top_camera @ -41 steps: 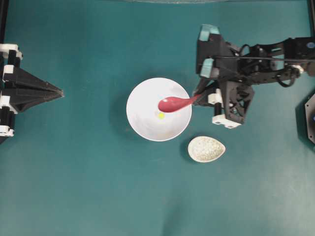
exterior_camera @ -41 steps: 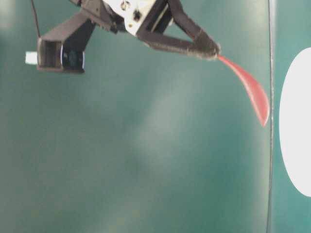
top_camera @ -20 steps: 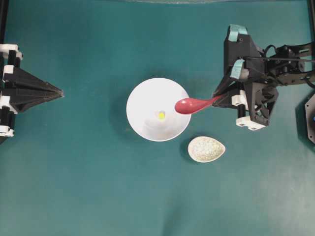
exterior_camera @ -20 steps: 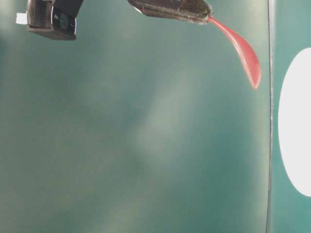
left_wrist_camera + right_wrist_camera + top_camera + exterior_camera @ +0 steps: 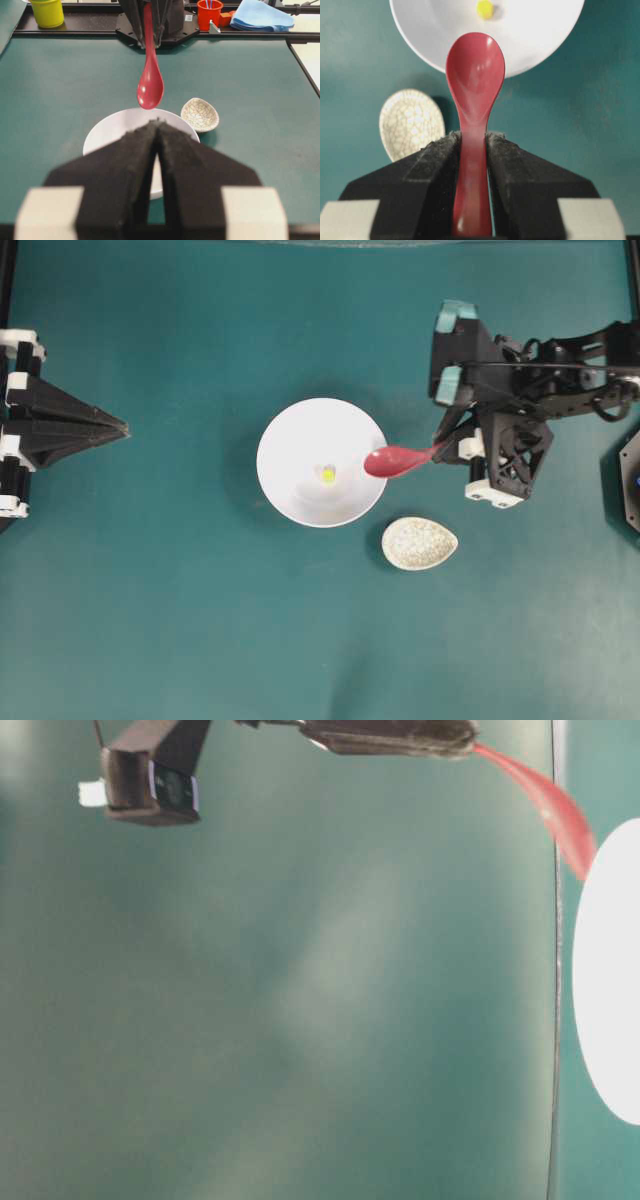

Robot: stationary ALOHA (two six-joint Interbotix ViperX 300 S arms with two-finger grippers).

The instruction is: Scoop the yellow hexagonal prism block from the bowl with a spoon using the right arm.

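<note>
A: From overhead, the right gripper (image 5: 447, 445) is clamped on the spoon (image 5: 398, 459), its scoop over the bowl (image 5: 290, 445) rim; the block (image 5: 328, 476) sits mid-bowl. I'd tip the scoop under it from the near side.

B: Table-level shows the spoon reaching the rim. From the left wrist, the left gripper (image 5: 156, 131) is closed and empty, far off. The right wrist view shows the speckled dish (image 5: 411, 121) beside the bowl, open mat elsewhere

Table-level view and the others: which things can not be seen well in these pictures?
- Table-level view: bowl cut off by the right edge; yellow block not in view.
- Left wrist view: the left hand hides the bowl's middle and the block.
- Right wrist view: bowl's far rim cut off by the top edge.
- Overhead: block too small to show its shape.
</note>
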